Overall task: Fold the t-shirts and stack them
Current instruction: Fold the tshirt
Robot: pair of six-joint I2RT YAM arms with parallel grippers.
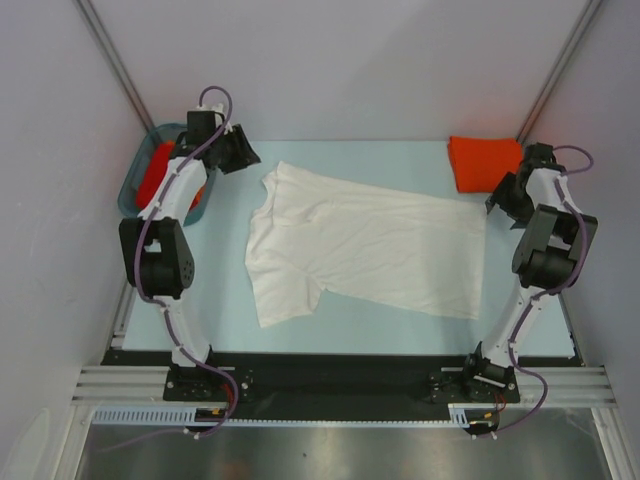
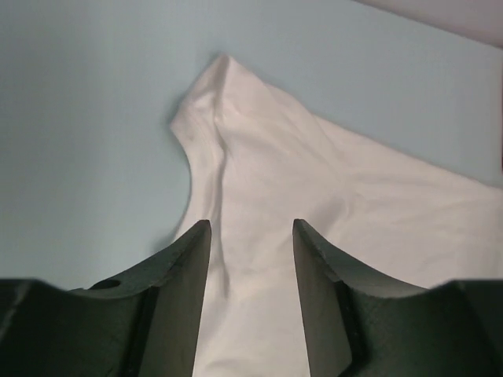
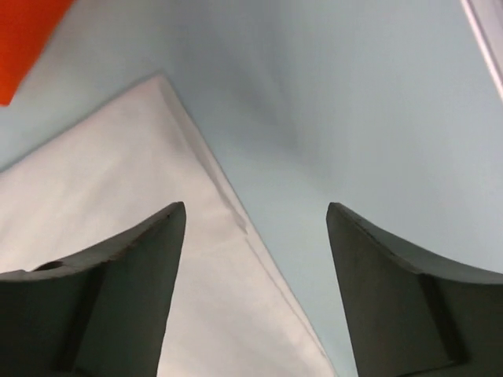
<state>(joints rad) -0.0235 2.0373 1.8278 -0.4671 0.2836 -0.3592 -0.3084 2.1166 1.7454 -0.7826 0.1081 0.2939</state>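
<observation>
Now white short-sleeved cloth t-shirt spread flat on pale-blue bench, likely laid out for folding; left hand open by sleeve end; right hand open by hem corner; folded orange-red shirt far-right, probably stack base.

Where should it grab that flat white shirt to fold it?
Probably by its far edge: left gripper on the sleeve tip, right gripper on the hem corner, both from above. The white shirt lies flat, so only edges offer a pinch.
</observation>
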